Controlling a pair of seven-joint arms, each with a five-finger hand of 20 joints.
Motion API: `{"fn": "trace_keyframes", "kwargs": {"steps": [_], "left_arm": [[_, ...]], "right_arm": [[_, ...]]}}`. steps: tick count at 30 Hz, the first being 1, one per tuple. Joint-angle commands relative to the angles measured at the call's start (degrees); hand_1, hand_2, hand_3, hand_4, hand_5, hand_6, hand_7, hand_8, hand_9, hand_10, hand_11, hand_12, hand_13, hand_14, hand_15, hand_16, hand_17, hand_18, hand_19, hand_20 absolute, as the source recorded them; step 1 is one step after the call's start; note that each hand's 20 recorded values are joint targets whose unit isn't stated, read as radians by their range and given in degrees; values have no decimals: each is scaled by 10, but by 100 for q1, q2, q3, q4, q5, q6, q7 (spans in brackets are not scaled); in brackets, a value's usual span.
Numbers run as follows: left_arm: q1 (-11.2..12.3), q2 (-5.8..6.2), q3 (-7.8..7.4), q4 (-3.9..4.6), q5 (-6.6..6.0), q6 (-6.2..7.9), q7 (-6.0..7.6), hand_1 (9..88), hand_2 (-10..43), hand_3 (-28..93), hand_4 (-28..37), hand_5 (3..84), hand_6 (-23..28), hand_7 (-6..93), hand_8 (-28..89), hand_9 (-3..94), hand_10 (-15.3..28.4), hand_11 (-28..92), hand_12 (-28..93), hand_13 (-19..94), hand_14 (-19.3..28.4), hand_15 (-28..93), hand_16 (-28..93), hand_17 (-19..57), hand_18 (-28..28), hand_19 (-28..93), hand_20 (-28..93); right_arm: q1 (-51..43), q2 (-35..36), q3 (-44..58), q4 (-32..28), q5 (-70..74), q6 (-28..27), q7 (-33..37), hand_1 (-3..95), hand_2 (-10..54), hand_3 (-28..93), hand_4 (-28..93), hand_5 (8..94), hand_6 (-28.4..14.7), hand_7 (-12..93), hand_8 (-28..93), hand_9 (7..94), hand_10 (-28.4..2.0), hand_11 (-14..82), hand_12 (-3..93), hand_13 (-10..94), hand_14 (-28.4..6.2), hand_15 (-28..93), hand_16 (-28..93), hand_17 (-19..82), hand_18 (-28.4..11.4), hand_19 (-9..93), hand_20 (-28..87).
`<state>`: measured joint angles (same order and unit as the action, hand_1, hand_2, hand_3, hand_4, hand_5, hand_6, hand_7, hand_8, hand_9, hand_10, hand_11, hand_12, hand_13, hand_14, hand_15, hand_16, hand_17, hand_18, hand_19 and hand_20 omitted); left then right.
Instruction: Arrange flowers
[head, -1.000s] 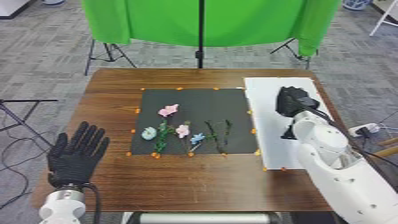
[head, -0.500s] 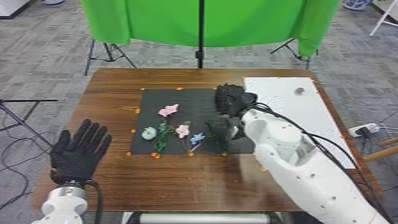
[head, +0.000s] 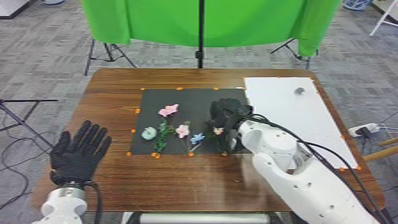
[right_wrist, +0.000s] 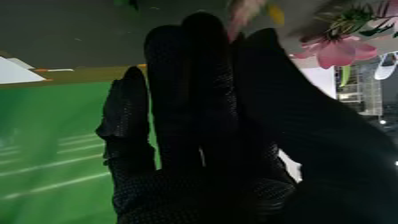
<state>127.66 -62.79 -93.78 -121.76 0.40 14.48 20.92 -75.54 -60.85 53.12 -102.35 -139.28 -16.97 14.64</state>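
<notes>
My left hand (head: 78, 156) rests open at the table's left side, fingers spread. On the black mat (head: 188, 95) lie a pink flower (head: 169, 110), a pale teal flower (head: 149, 133), a second pink flower (head: 183, 131) and a blue flower (head: 197, 138). My right hand (head: 230, 114) is low over the mat's right part, hiding some stems, with a small pale flower (head: 218, 131) beside it. In the right wrist view my right hand (right_wrist: 213, 130) has straight fingers; pink petals (right_wrist: 245, 16) show at their tips, and a pink flower (right_wrist: 336, 51) stands beyond the thumb.
The white board (head: 289, 117) lies on the right of the table (head: 169, 185), with a small grey object (head: 299, 90) near its far end. Orange markers line the mat and board. A green cloth (head: 142, 22) hangs behind the table.
My right hand has moved left from the white board to the mat, then slightly lower and nearer the flowers. The grey object and a pale flower have come into sight. My left hand is nearly unmoved.
</notes>
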Motion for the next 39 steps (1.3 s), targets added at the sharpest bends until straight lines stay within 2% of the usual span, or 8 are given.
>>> {"fn": "trace_keyframes", "kwargs": {"steps": [1,7,11,18,23,30,34,39], "left_arm": [[117,-35,0,31,16,3,-35,260,180,760,-283,461,103,153,-100,369,158,228,94,268,162,368,-87,-79,135,365,116],[114,-45,6,14,18,-5,6,262,177,760,-283,462,103,154,-100,369,158,228,94,269,162,366,-86,-79,136,366,116],[92,-29,30,18,41,-23,28,261,177,760,-283,462,103,155,-101,370,158,228,94,270,161,365,-85,-80,137,367,116],[88,37,47,8,294,-120,94,262,176,759,-283,461,102,154,-101,370,157,227,94,269,162,362,-85,-79,137,366,115],[48,45,77,44,331,-249,84,262,175,757,-283,459,102,152,-100,369,157,225,93,269,162,359,-84,-79,137,364,114],[-7,71,113,52,377,-240,64,262,173,757,-283,457,101,148,-98,369,157,220,95,269,161,355,-81,-79,137,362,113],[-129,90,226,114,530,-276,-45,262,173,757,-283,456,101,147,-98,368,156,218,95,269,161,355,-80,-79,137,361,114],[-143,88,247,136,557,-288,-73,262,172,756,-283,455,100,145,-97,367,156,217,96,268,162,353,-80,-79,137,360,114]], "right_arm": [[-15,41,120,-68,-121,-137,61,500,-95,792,-283,600,-18,183,-141,661,-147,286,208,574,-118,604,280,299,-218,857,354],[-18,4,381,-82,-44,-45,196,471,-95,823,-283,569,-25,176,-141,613,-159,258,172,554,-134,638,228,294,-223,860,351],[83,76,702,142,-182,609,469,444,-95,833,-283,534,-30,168,-138,575,-169,224,161,518,-151,658,181,288,-227,862,344],[681,239,1225,1436,35,1283,844,383,-95,858,-283,490,-44,163,-135,442,-188,135,136,342,-179,382,104,202,-220,743,275],[866,229,1685,2159,-72,497,318,384,-95,867,-283,413,-28,177,-143,337,-152,94,111,249,-166,229,117,128,-187,614,216],[1183,-73,1851,2885,-383,-307,181,409,-95,858,-283,368,-11,190,-154,306,-119,89,99,235,-150,150,145,112,-178,558,195],[1351,-255,1906,3359,-523,-518,240,407,-95,852,-283,333,-10,185,-154,274,-118,83,93,213,-138,109,149,106,-163,525,177],[1289,-296,1894,3493,-453,-275,520,413,-95,851,-283,321,-5,198,-159,250,-120,90,87,200,-147,109,160,91,-170,529,167]]}}
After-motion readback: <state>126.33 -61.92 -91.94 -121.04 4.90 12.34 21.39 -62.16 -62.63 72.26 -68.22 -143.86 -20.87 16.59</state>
